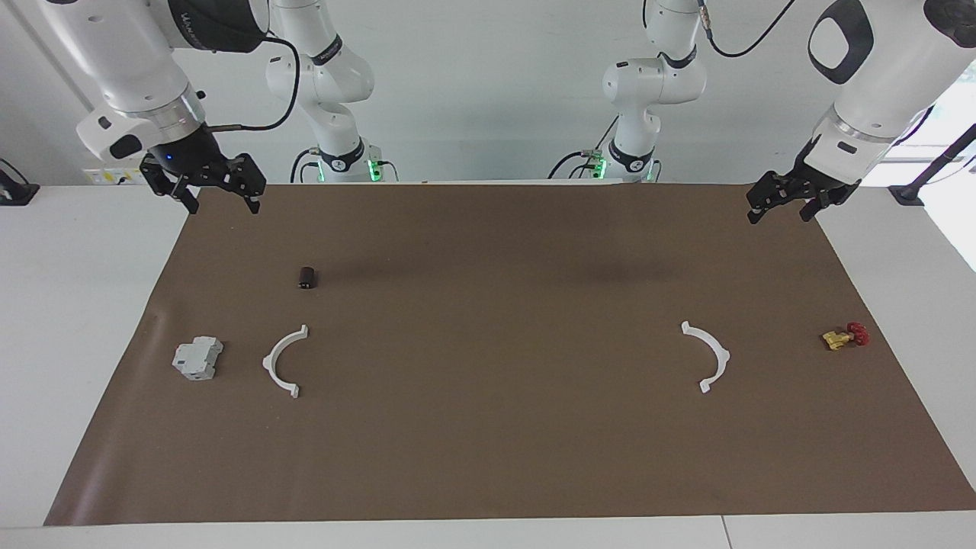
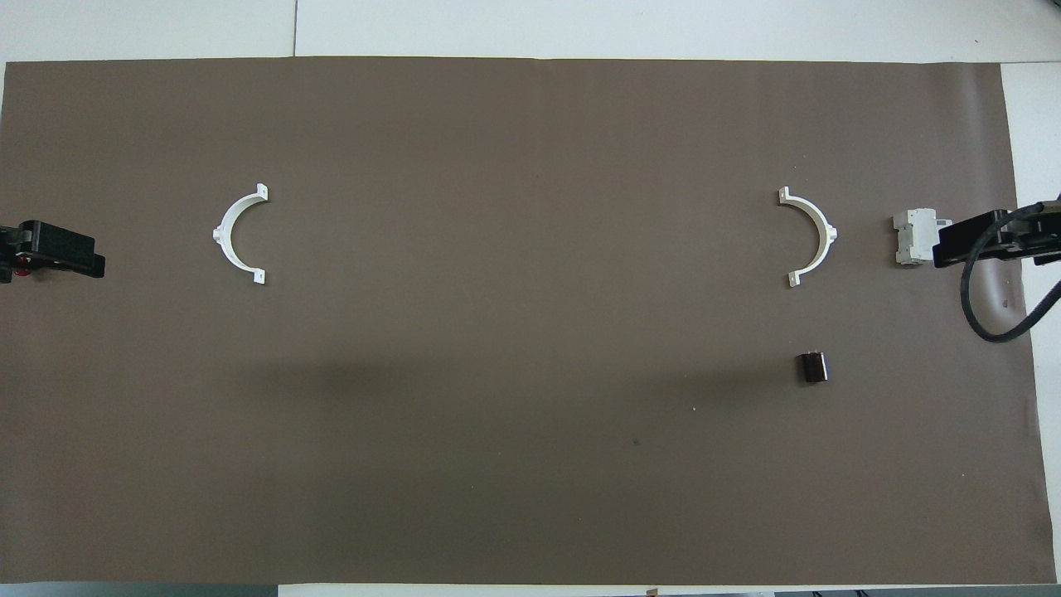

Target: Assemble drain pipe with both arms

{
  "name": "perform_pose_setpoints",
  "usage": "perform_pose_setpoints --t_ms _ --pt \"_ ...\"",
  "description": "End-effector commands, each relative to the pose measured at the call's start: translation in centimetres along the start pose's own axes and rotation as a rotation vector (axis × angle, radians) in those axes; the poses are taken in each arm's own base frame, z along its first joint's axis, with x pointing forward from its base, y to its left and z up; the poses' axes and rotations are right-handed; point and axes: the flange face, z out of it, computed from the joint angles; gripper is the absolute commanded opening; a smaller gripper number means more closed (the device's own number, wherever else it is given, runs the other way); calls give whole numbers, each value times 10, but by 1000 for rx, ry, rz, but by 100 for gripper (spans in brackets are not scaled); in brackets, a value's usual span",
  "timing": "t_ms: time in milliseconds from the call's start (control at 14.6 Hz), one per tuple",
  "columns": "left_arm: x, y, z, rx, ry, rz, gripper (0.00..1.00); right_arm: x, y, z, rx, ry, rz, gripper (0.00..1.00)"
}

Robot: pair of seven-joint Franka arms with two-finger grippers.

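The drain pipe lies as two separate white half rings on the brown mat [image 1: 488, 457]. One half ring [image 1: 282, 363] [image 2: 237, 235] rests toward the right arm's end, beside a grey box. The other half ring [image 1: 710, 355] [image 2: 813, 241] rests toward the left arm's end. Their open sides face each other across the mat. My right gripper [image 1: 223, 204] [image 2: 966, 240] hangs open and empty over the mat's edge at its own end. My left gripper [image 1: 779, 215] [image 2: 62, 250] hangs open and empty over the mat's edge at its end.
A grey blocky box [image 1: 197, 358] [image 2: 913, 237] sits at the right arm's end. A small dark cylinder [image 1: 306, 277] [image 2: 812, 367] lies nearer to the robots than that half ring. A yellow and red valve [image 1: 845, 335] sits at the left arm's end.
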Motion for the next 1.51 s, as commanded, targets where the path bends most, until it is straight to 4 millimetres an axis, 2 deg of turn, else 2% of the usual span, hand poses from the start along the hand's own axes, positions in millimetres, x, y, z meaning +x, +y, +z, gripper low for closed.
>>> perform_pose_setpoints --t_ms 0,274,411,479,616,821,958,1026,1095,1163,1232,1437 --pt "-7 0 -2 16 5 9 100 -2 1 -6 6 14 10 100" --pt "-2 3 -3 18 37 13 100 5 -7 1 6 62 -9 100" --pt "2 2 -1 19 56 17 100 15 -15 24 6 76 -19 100" --pt "8 2 5 21 58 20 100 27 -27 43 8 83 -37 100" --pt "23 3 21 23 69 21 100 55 -32 96 45 86 -30 100" --pt "48 3 57 26 65 21 100 87 -28 174 60 126 -20 100" --pt "67 3 86 29 68 21 100 103 -24 211 60 123 -20 100" --pt "76 4 102 30 75 24 100 109 -14 230 58 117 -30 100" --pt "84 4 119 31 83 25 100 113 0 257 56 94 -58 100" --pt "88 3 133 32 95 24 100 114 6 275 55 80 -104 100" --pt "91 4 151 33 115 28 100 112 9 282 54 87 -121 100" --pt "96 9 200 35 152 39 99 109 14 311 50 103 -111 91"
